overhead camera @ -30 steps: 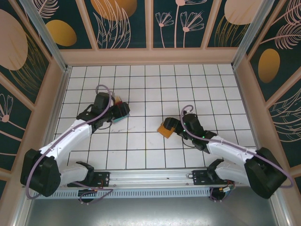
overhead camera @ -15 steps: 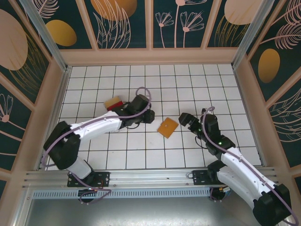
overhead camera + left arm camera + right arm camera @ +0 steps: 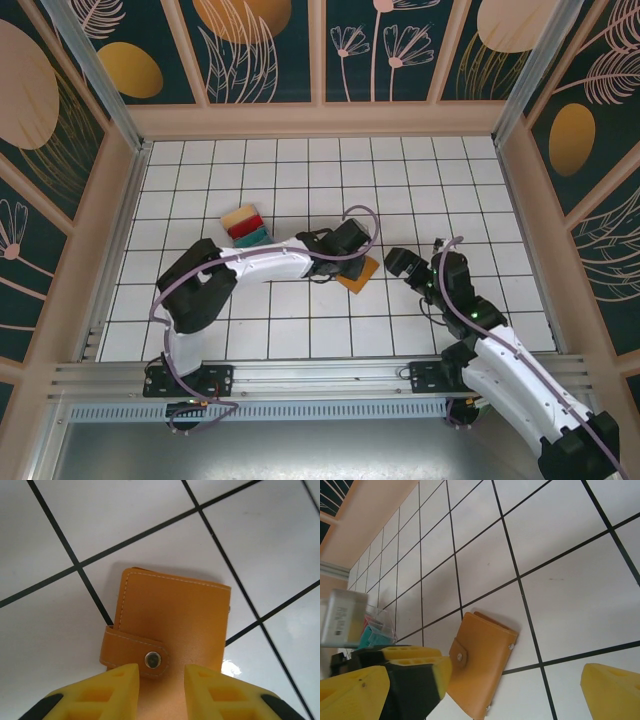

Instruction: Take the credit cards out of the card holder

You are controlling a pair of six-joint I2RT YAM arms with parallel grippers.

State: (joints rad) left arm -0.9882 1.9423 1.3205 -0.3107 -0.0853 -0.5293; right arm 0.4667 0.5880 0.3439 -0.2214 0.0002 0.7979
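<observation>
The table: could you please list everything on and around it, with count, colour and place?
holder: 1, orange-brown, closed by its snap strap, flat near the table's middle
box: 1, clear, with tan, red and teal things in it, left of the holder and farther back
table: 1, white tiles with black lines
walls: 3 seen, dark teal with plant patterns, around the table
rail: 1, silver, along the near edge
left gripper: 1, yellow fingers, narrowly apart over the holder's strap end
right gripper: 1, yellow fingers, wide open, just right of the holder
</observation>
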